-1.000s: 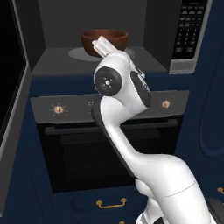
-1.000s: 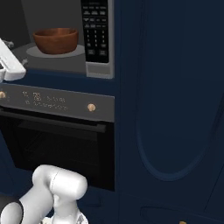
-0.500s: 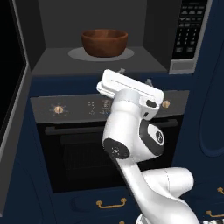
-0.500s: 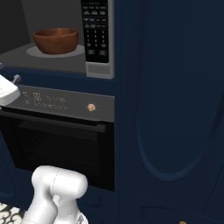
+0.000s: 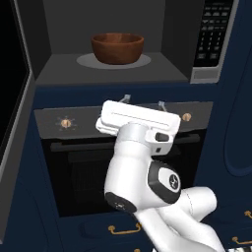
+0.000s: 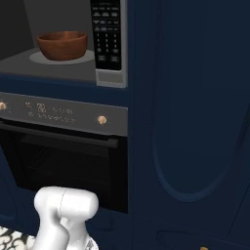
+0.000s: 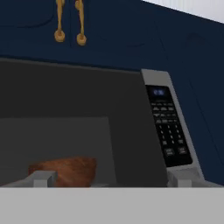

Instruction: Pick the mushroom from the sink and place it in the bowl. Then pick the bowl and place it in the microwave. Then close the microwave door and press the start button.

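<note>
The reddish-brown wooden bowl (image 5: 118,47) (image 6: 62,45) stands on the round turntable plate (image 5: 86,60) inside the open microwave (image 5: 197,74). The microwave door (image 5: 12,98) hangs swung out at the left, its dark glass facing sideways. My gripper (image 5: 143,102) is open and empty, just below the microwave's floor and in front of the oven panel, fingers pointing at the wall. In the hand view the gripper (image 7: 113,179) looks up into the cavity at the bowl (image 7: 65,170) and the keypad (image 7: 168,131). The mushroom and the sink are out of view.
Under the microwave sits a knobbed oven (image 6: 63,112) with a bar handle (image 5: 83,146) on its dark door. Dark blue cabinet fronts (image 6: 195,122) fill the right side. Brass drawer pulls (image 5: 123,229) sit low, near my folded white arm.
My hand has dropped from in front of the microwave opening to the level of the oven panel, the arm folding down. The bowl has stayed on the plate.
</note>
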### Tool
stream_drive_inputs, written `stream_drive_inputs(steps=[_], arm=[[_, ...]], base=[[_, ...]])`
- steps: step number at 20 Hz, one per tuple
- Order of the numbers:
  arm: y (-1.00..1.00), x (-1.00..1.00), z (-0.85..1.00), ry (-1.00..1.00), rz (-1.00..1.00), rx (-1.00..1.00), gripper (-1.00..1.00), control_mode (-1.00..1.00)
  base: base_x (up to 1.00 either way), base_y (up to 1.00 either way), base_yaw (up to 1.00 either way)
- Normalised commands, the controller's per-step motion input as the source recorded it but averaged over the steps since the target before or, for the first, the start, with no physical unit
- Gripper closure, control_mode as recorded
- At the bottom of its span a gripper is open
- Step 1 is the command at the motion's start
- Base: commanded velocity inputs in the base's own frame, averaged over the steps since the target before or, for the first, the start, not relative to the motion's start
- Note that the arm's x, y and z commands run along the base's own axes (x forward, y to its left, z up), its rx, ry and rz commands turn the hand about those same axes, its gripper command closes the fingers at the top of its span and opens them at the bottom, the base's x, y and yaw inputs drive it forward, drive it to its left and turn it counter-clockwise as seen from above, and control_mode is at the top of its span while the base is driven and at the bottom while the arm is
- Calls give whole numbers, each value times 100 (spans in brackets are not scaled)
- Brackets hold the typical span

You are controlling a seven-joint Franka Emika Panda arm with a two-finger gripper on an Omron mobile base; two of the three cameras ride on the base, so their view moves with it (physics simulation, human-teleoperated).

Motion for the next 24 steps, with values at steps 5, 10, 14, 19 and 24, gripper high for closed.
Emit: stream_drive_inputs(steps=[5,10,14,19,24], arm=[[35,-29,-47,0,-2,-13,-100,-100],[71,0,-28,-1,-5,-13,-100,-100],[64,14,-43,-9,-2,-10,-100,-100],[77,28,-38,-7,-10,-7,-100,-100],[98,20,-17,0,-18,-5,-100,-100]], base=[[0,0,0],[0,0,0],[0,0,0],[0,0,0],[0,0,0]])
